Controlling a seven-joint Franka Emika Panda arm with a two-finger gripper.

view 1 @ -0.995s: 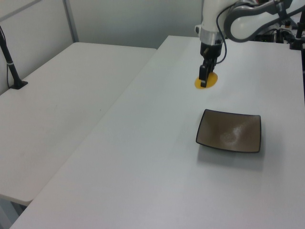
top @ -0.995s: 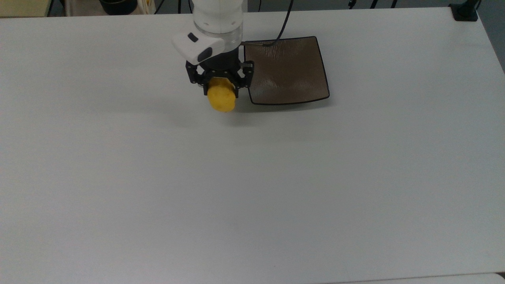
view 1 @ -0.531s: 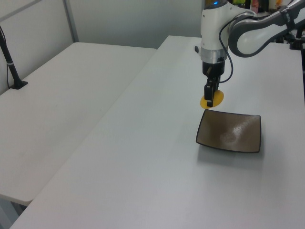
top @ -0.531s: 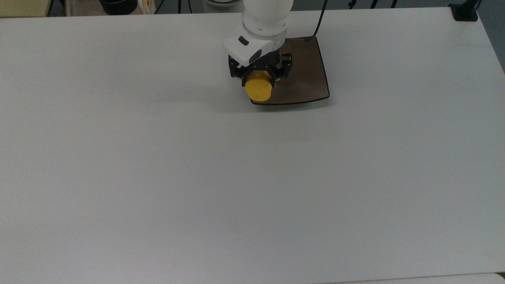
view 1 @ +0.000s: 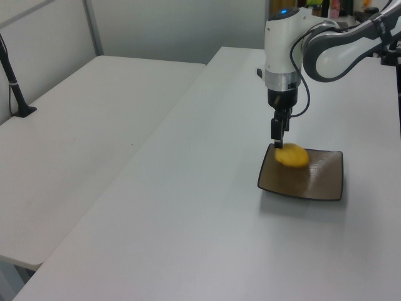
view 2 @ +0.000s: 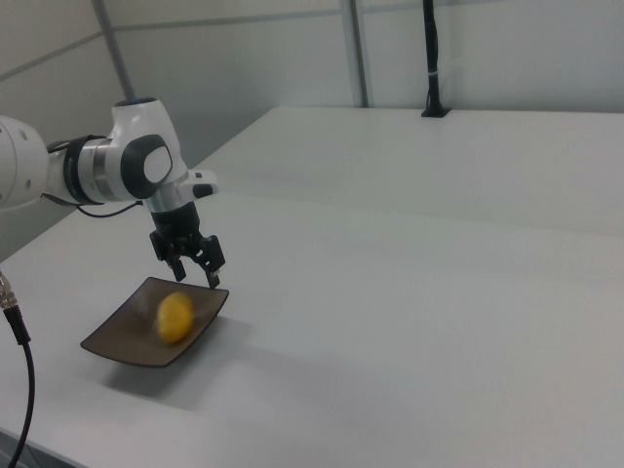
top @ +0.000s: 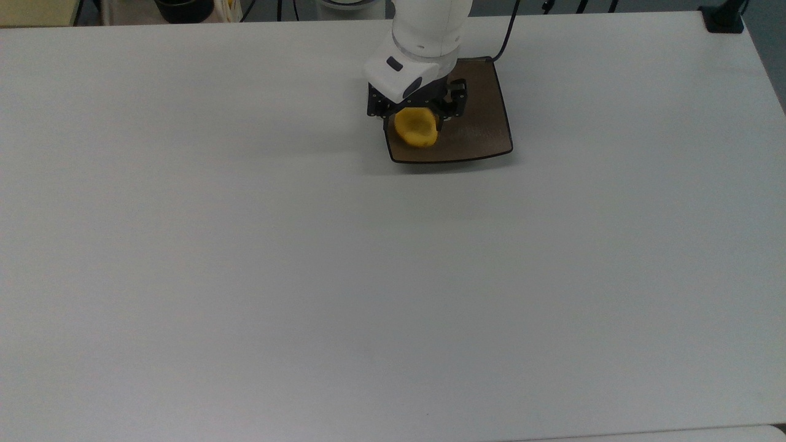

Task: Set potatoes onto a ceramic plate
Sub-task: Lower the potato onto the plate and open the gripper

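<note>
Right view: end effector [view 2: 195, 269] spread wide, small bright-yellow egg-shaped potato [view 2: 175, 318] released just below it onto square glossy brown-grey ceramic plate [view 2: 117, 343]; next, retreat upward.

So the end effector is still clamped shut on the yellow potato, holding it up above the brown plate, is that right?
Not quite. The end effector is open and no longer holds the potato. The right view shows the fingers spread apart above it, with the potato free below them over the brown plate. It looks blurred there, so whether it has settled is unclear. The rest holds: it is yellow and the plate is brown.
</note>
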